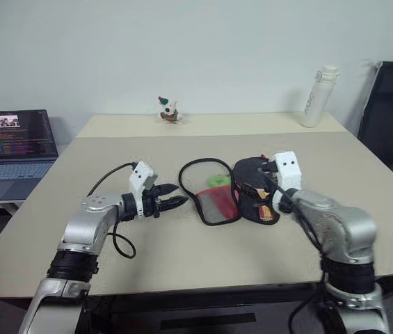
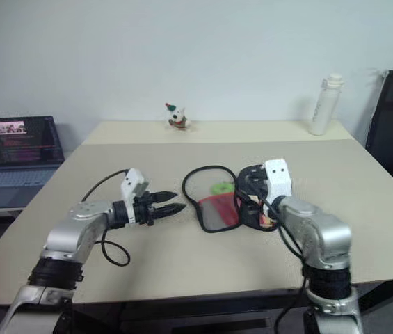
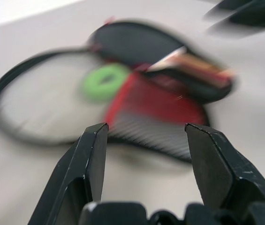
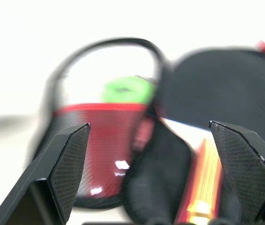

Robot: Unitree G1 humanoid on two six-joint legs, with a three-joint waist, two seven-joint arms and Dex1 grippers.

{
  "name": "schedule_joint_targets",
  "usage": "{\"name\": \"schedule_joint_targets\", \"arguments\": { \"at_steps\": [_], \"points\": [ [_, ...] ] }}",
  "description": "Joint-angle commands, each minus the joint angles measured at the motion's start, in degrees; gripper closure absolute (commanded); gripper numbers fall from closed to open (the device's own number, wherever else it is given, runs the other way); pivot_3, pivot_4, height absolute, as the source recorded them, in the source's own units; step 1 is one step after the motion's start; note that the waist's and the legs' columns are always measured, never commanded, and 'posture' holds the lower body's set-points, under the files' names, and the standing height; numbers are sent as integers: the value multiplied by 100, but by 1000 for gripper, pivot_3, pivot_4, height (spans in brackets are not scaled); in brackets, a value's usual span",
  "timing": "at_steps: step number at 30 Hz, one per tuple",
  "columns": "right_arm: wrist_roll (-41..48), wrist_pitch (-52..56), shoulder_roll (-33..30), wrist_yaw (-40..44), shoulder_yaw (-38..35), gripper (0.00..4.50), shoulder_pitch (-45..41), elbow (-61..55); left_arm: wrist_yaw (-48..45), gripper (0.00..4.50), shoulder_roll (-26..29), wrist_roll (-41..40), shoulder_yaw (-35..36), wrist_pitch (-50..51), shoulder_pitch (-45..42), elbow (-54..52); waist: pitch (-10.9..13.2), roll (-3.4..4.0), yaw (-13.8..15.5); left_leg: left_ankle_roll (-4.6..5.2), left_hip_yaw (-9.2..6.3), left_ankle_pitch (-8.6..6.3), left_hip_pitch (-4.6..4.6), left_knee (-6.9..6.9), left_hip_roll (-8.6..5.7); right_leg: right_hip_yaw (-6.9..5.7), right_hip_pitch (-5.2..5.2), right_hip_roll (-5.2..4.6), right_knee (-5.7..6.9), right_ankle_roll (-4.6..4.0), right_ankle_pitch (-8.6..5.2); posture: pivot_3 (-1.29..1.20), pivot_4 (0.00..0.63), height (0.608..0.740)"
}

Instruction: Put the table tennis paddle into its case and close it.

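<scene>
The case lies unzipped in the middle of the table, its lid flap folded out to the left with the red mesh part showing. The table tennis paddle rests in the right half, black face up, wooden handle pointing toward me. My left gripper hovers just left of the case, pointing at it, open and holding nothing. My right gripper is above the paddle's near end, jaws wide open with nothing between them. In the head views its fingers show to the left of the white wrist housing.
A green ring lies inside the open lid. A laptop sits on a side desk at the left. At the table's far edge stand a small figurine and a white bottle. A black chair is at the right.
</scene>
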Motion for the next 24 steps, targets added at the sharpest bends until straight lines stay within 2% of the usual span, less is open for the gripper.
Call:
{"name": "schedule_joint_targets", "arguments": {
  "at_steps": [1, 6, 15, 24],
  "points": [
    [764, 421, -508, 753, -328, 0, -67, -554, 211, 2660, -105, 267, 20, -360, -354, 509, 0, 0, 32, 0, -1, 0, -1, 0, -2, -1, 0, -1, 0, 0, 0, 0, 150, 740],
    [1453, 661, -1218, 1396, -605, 0, -43, -812, 443, 4471, -235, 752, -137, -803, -746, 1492, 0, -1, 66, 0, -1, 0, -2, 4, -1, -1, -1, 0, 2, 0, 0, 0, 150, 740],
    [1552, 442, -1773, 1413, -674, 0, 1, -616, 486, 4471, -1037, 873, -25, -1459, -1380, 2891, -2, -4, 83, 0, 1, 0, -12, 12, -6, -1, -1, -5, 1, -7, 6, 0, 150, 740],
    [1694, 512, -1749, 1290, -993, 0, 121, -520, 434, 4471, -1829, 907, 96, -2015, -2351, 3818, 0, -6, 85, 0, -6, 0, -28, 41, -8, -8, -2, -5, 6, -4, 11, 0, 150, 740]
  ]
}}
